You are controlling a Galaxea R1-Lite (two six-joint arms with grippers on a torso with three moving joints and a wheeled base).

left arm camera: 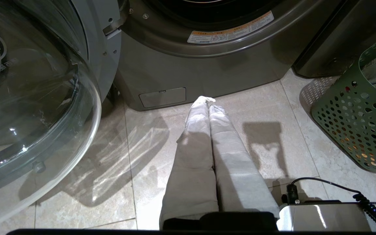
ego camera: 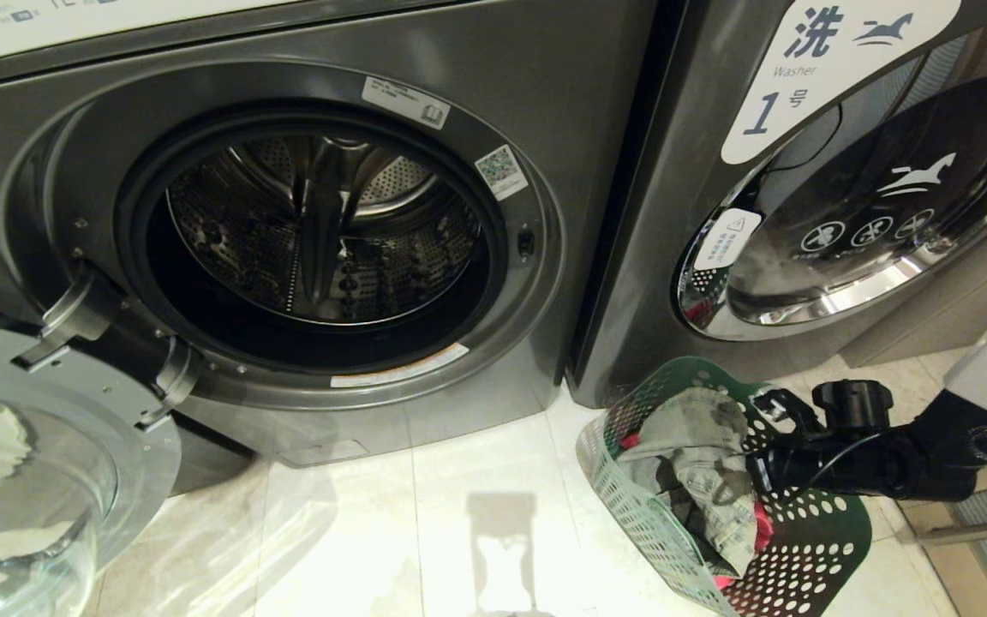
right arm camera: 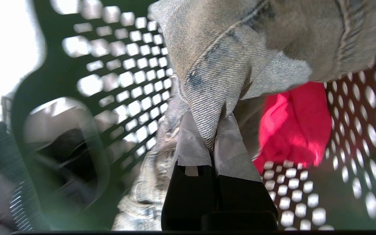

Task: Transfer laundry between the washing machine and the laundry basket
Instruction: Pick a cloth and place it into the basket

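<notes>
Green laundry basket [ego camera: 810,548] on floor right of open, empty washing machine [ego camera: 322,231], holding faded denim garment [ego camera: 699,454] pinched by right tool [right arm camera: 212,133] over red cloth [right arm camera: 292,130]; left tool [left arm camera: 207,99] clenched, empty.

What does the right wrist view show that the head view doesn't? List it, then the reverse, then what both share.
Only the right wrist view: the right gripper pinching a fold of the grey denim garment.
Only the head view: the washing machine with its door open and its drum bare.
Both: the laundry basket, the denim and a red garment.
</notes>
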